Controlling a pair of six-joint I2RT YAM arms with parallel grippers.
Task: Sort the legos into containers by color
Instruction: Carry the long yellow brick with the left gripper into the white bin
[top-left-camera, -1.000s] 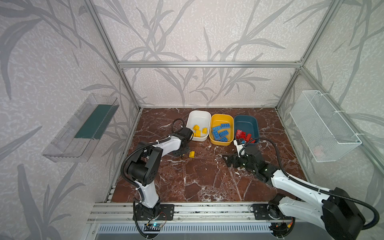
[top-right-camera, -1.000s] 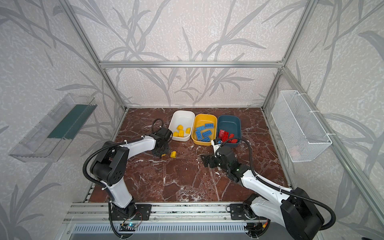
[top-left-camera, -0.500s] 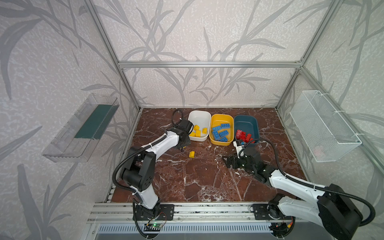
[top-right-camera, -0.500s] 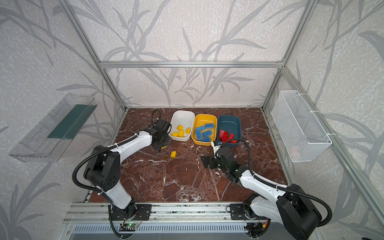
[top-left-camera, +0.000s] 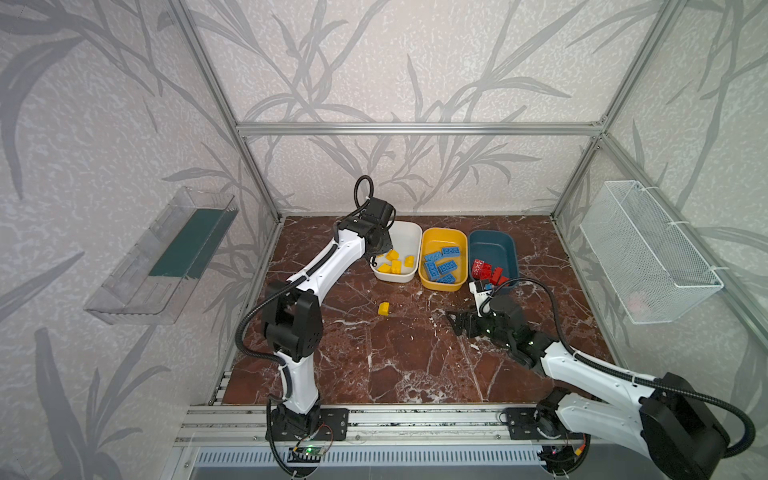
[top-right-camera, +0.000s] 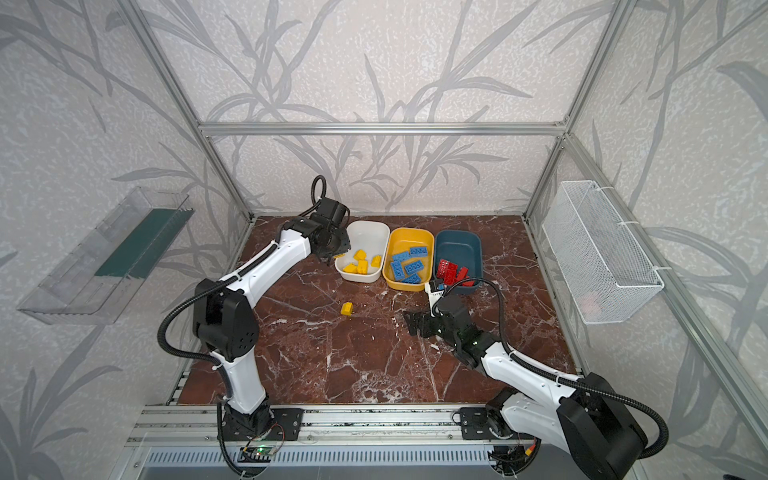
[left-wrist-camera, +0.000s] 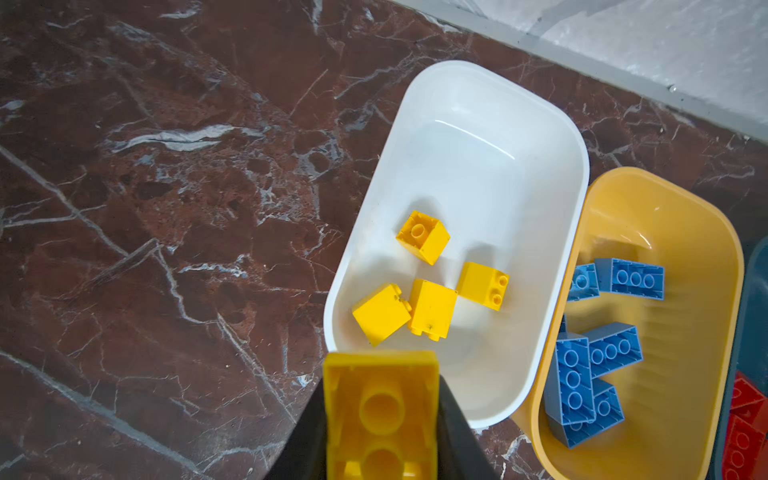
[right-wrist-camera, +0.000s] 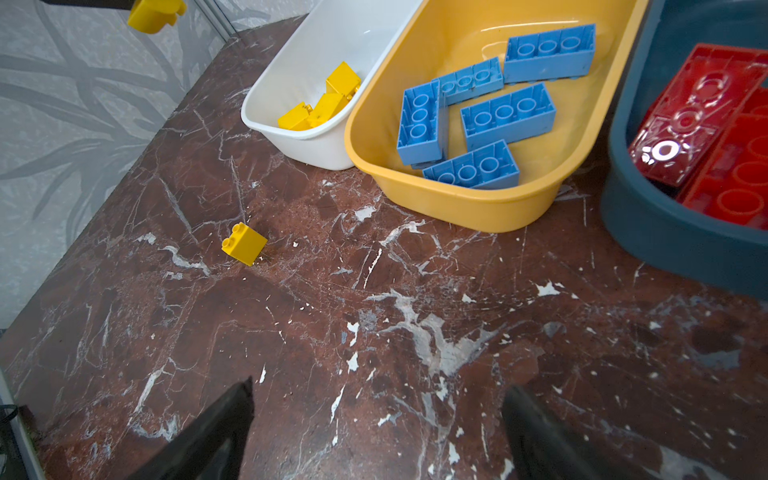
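The dark red marble table (top-left-camera: 374, 374) is almost free of bricks. At its far side three tubs stand in a row, each just beside the next: the white tub (top-left-camera: 405, 237), the yellow tub (top-left-camera: 442, 241) and the teal tub (top-left-camera: 492, 245).

The left gripper (top-left-camera: 375, 255) hangs at the near left edge of the white tub, and its jaws are clamped on one yellow brick (left-wrist-camera: 380, 415), hollow underside toward the wrist camera. The right gripper (right-wrist-camera: 380, 388) hovers low over bare marble in front of the teal tub, with its jaws wide apart and nothing between them.

The blue bricks (right-wrist-camera: 507, 114) lie in the yellow tub, the red bricks (right-wrist-camera: 706, 104) in the teal tub, and four yellow bricks (left-wrist-camera: 432, 307) in the white tub. No blue or red brick is seen on the table, so I judge these two colours finished.

What remains is small: the held brick is not yet released into the white tub, and one loose yellow brick (top-left-camera: 383, 308) lies on the marble, well apart from all tubs and between the two arms.
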